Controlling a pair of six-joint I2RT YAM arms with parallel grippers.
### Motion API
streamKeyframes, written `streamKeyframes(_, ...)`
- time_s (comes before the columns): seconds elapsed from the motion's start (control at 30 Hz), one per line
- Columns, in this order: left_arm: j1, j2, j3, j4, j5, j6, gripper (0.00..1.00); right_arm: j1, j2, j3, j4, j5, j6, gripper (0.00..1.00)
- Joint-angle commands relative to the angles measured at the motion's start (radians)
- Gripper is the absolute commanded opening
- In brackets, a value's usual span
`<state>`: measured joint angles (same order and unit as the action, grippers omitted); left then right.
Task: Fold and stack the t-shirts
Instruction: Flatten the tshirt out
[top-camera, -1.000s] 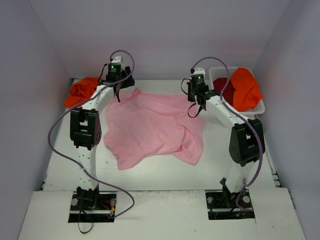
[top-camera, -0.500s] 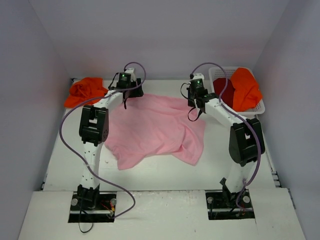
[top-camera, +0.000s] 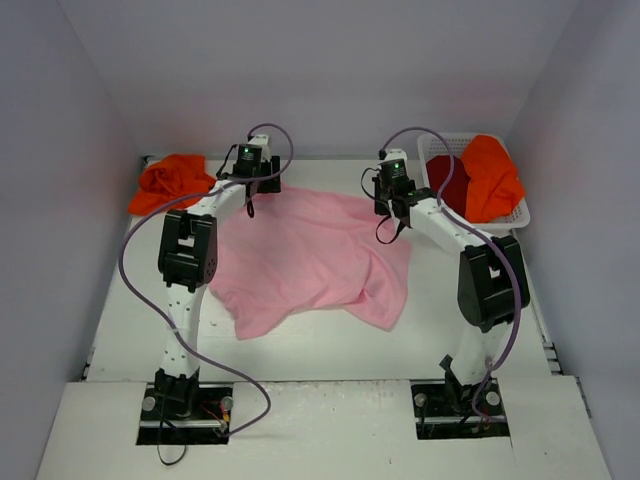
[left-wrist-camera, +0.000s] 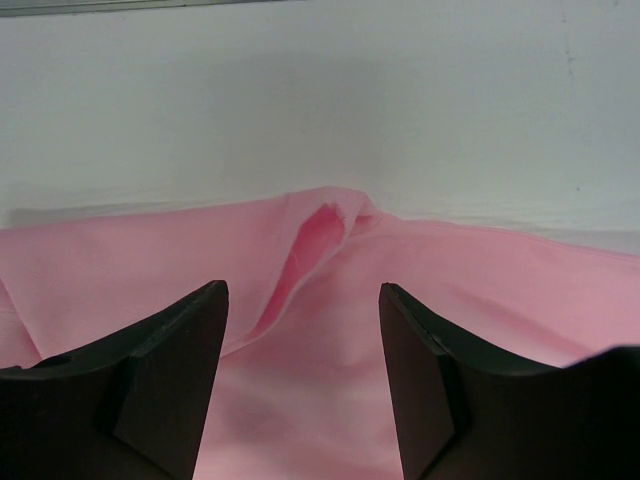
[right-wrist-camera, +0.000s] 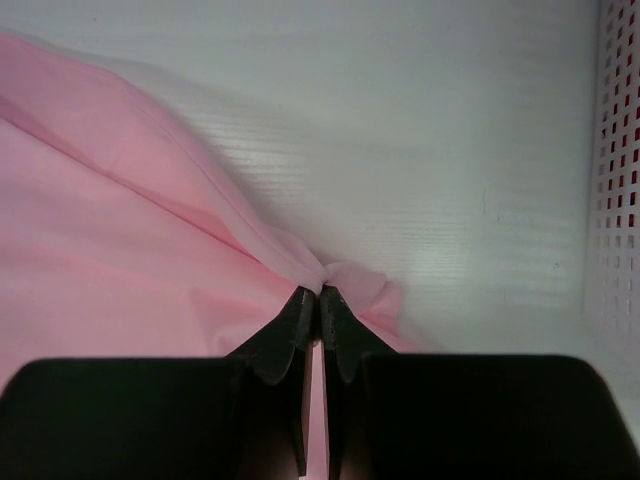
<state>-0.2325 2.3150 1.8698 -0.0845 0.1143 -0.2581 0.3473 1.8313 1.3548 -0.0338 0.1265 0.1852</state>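
A light pink t-shirt (top-camera: 305, 255) lies spread and wrinkled on the white table, between the two arms. My left gripper (top-camera: 262, 187) hovers open over its far left edge; the left wrist view shows pink cloth (left-wrist-camera: 300, 390) with a raised fold between the spread fingers. My right gripper (top-camera: 390, 205) is shut on the shirt's far right edge, pinching a bunched bit of cloth (right-wrist-camera: 330, 275). An orange t-shirt (top-camera: 168, 182) lies crumpled at the far left. Another orange t-shirt (top-camera: 490, 175) and a dark red one (top-camera: 447, 180) sit in the basket.
A white latticed basket (top-camera: 522, 212) stands at the far right corner; its wall shows in the right wrist view (right-wrist-camera: 615, 180). Pale walls close the table on three sides. Purple cables loop over both arms.
My left gripper swung right from beside the orange shirt to the pink shirt's far left edge. The shirt's far edge has shifted a little. The right gripper has barely moved.
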Motion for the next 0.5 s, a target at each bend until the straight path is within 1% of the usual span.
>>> streamKeyframes(0.0,0.010,-0.057,0.060,0.063,-0.045,0.048,0.57,-0.007,-0.006,-0.003,0.058,-0.010,0.005,0.00)
streamKeyframes(0.17,0.009,-0.016,0.103,0.054,-0.051,0.053,0.57,-0.007,-0.004,-0.008,0.060,0.001,-0.004,0.00)
streamKeyframes(0.33,0.009,0.007,0.114,0.058,-0.065,0.063,0.57,-0.007,-0.001,-0.011,0.060,0.002,-0.004,0.00)
streamKeyframes(0.47,0.009,0.011,0.111,0.065,-0.061,0.066,0.47,-0.007,0.008,-0.011,0.061,0.001,-0.003,0.00)
